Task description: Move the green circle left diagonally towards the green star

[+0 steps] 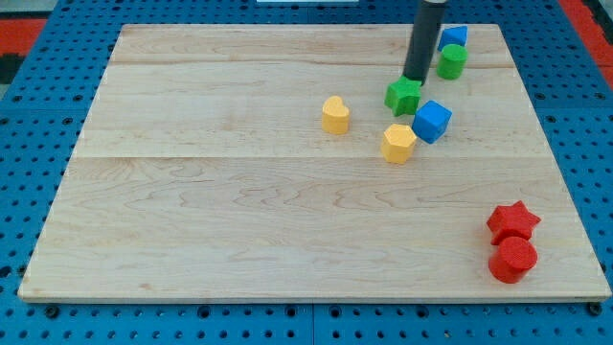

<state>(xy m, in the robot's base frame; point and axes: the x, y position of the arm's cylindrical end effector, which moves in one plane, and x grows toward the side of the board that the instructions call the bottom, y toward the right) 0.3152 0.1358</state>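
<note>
The green circle (pixel 452 61) is a short green cylinder near the view's top right of the wooden board (pixel 239 192). The green star (pixel 404 95) lies below and to the left of it, a small gap apart. My tip (pixel 415 78) comes down from the view's top and ends just above the green star's upper edge, to the left of the green circle and slightly below it. The rod hides the board directly behind it.
A blue block (pixel 454 36) sits just above the green circle. A blue cube (pixel 432 121) and a yellow hexagon (pixel 397 143) lie below the star. A yellow heart (pixel 335 114) is to the left. A red star (pixel 512 220) and red circle (pixel 512 259) sit at the bottom right.
</note>
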